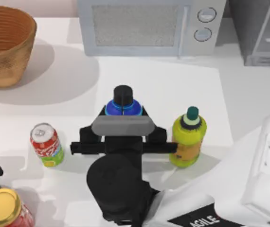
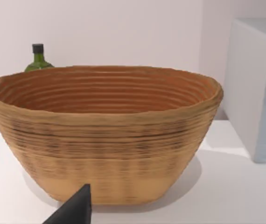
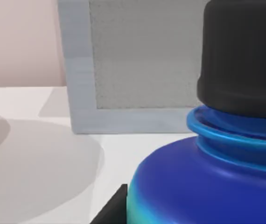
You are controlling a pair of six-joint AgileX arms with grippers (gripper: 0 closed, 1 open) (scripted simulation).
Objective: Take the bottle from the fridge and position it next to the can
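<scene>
Gripping the bottle (image 1: pixel 122 105) at mid-bench (image 1: pixel 173 85), right claw (image 1: pixel 122 115) closes on its blue shoulder, between the can (image 1: pixel 46 144) and the yellow-green bottle (image 1: pixel 188 137). Right wrist view adds a ribbed blue neck, matte black cap, and the microwave (image 3: pixel 137 65) behind. Left wrist view: ridged woven basket (image 2: pixel 105 140), one dark left claw (image 2: pixel 72 210) finger, spread cannot be told; open bench left of the bottle.

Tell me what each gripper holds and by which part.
The right gripper is at the bottle, seemingly around its body below the blue shoulder; the fingers are hidden, so a hold cannot be confirmed. The left arm sits parked at the table's left.
</scene>
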